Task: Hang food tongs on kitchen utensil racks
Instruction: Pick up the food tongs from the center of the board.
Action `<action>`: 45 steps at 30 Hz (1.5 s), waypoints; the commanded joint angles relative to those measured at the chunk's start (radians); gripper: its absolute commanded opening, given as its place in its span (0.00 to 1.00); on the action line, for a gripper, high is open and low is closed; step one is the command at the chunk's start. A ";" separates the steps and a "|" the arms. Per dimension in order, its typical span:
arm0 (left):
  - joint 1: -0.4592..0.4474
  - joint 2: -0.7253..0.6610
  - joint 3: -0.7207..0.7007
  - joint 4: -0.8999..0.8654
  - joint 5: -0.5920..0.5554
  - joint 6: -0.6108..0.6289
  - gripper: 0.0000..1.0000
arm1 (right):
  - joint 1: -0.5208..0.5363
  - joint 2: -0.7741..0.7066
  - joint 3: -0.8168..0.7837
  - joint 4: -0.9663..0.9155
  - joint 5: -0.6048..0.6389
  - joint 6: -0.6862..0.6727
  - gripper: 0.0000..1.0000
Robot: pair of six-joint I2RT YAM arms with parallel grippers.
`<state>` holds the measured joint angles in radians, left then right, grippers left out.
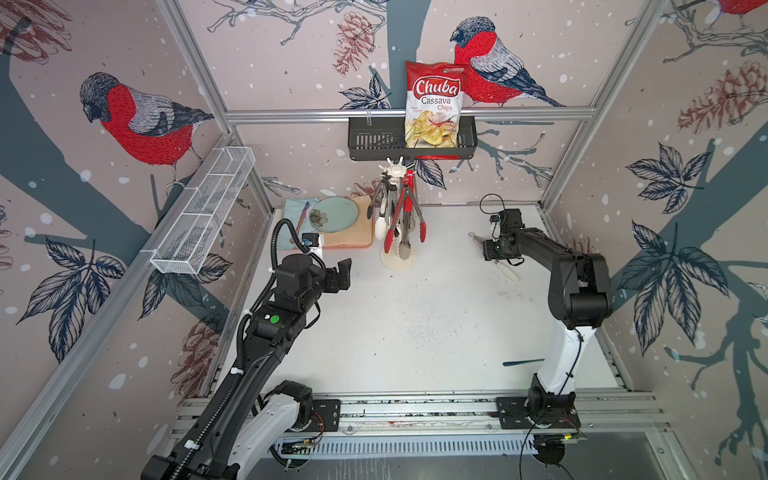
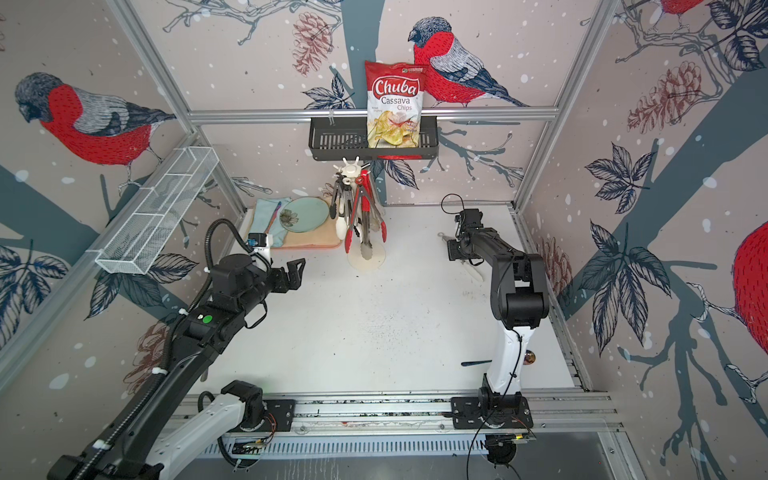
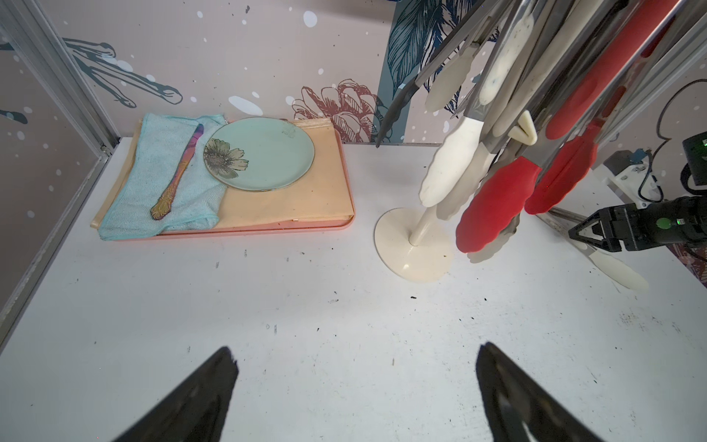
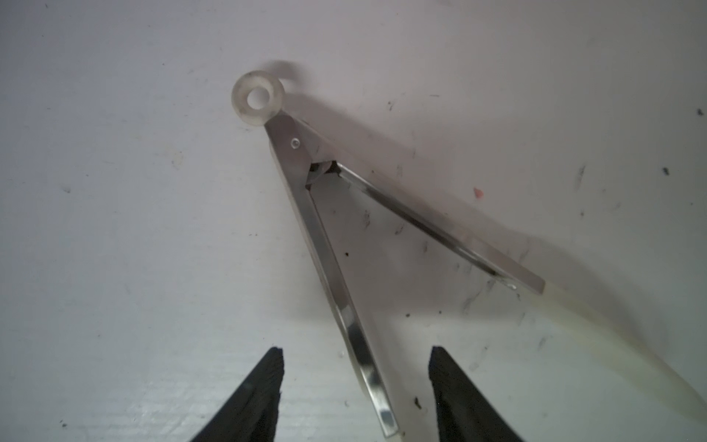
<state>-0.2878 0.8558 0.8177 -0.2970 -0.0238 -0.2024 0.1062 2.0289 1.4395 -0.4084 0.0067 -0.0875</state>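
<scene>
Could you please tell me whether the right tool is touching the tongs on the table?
Apart. The right wrist view shows bare table between the right tool's fingers and the tongs' arm.

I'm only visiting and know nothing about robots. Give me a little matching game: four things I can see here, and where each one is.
Things
1. chips bag
2. green plate
3. red-tipped tongs
4. tongs with the clear ring

Places
A. hanging on the cream rack
B. lying on the white table
C. standing in the black basket
D. resting on the peach mat

Pairs: 1-C, 2-D, 3-A, 4-B
</scene>
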 commanded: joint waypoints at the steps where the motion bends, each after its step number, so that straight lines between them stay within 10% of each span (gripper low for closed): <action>1: 0.007 0.003 0.001 -0.002 0.013 0.009 0.96 | -0.002 0.034 0.028 -0.035 0.016 -0.027 0.55; 26: 0.017 0.032 0.027 0.015 0.021 0.001 0.96 | 0.013 0.031 0.016 0.003 -0.043 -0.117 0.16; 45: 0.018 0.125 0.232 0.013 0.071 -0.037 0.96 | 0.055 -0.171 0.004 0.051 -0.076 -0.094 0.05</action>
<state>-0.2718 0.9730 1.0332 -0.2981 0.0261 -0.2165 0.1543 1.8984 1.4509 -0.4110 -0.0521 -0.2012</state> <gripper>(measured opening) 0.962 0.129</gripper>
